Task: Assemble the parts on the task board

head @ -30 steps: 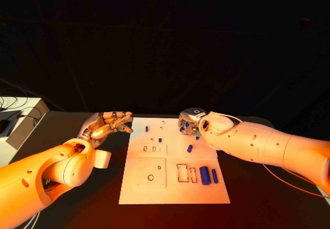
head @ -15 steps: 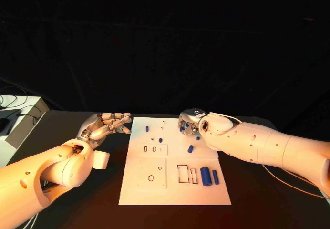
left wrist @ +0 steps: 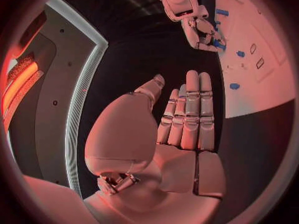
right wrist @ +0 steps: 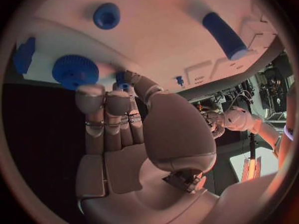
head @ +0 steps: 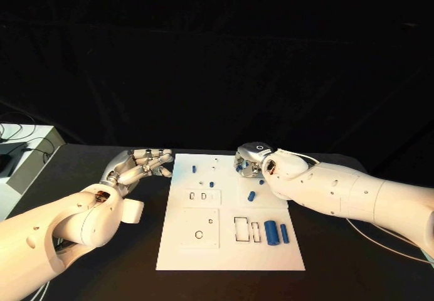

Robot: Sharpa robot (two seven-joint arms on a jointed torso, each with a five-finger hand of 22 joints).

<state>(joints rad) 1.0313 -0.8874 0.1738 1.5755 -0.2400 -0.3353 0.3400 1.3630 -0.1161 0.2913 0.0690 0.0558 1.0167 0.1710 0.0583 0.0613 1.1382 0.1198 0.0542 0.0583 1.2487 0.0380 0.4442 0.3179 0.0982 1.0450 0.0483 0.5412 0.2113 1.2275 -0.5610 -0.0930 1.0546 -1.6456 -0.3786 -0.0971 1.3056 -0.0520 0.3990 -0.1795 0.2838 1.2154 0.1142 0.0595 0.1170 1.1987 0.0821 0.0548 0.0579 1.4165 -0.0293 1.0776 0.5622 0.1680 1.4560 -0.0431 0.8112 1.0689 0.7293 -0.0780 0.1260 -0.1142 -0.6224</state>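
The white task board (head: 231,251) lies in the middle of the black table. Blue parts rest on it: a thick cylinder (head: 270,231), a thinner one (head: 284,233), and small pegs (head: 192,168) (head: 251,195). My right hand (head: 251,160) is over the board's far right area. In the right wrist view it pinches a small blue part (right wrist: 122,80) between thumb and a fingertip, next to a blue gear (right wrist: 74,70). My left hand (head: 140,166) hovers off the board's far left corner, its fingers (left wrist: 193,109) straight and holding nothing.
A white box (head: 18,166) with cables stands at the table's left edge. The board has rectangular slots (head: 198,196) and a cutout (head: 241,228) near its middle. A round blue piece (right wrist: 106,15) and a blue cylinder (right wrist: 224,35) lie on the near side of the right hand.
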